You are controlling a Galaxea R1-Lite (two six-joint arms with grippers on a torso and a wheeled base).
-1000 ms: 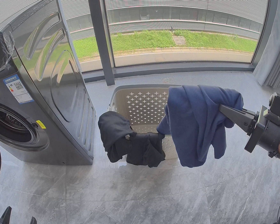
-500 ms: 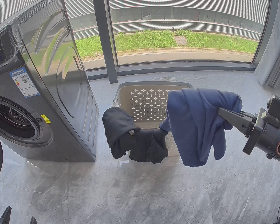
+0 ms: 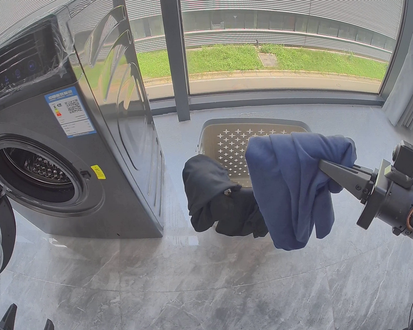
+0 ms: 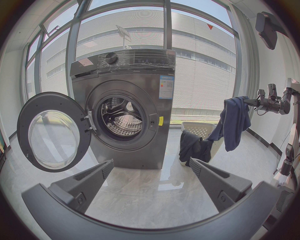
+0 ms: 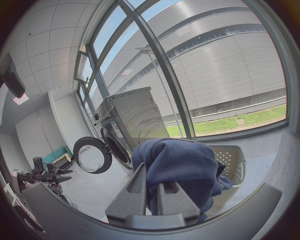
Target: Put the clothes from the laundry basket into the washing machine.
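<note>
One blue garment in right hand, washer label illegible

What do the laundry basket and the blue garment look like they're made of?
Laundry basket: likely rigid beige plastic, matte, judging by star-shaped cutouts moulded in its wall. Blue garment: soft matte fabric, perhaps cotton knit; it drapes in folds from the right gripper.

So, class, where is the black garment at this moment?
In the head view, near centre, the black garment hangs over the near rim of the laundry basket, between the washing machine on the left and the blue garment on the right.
</note>
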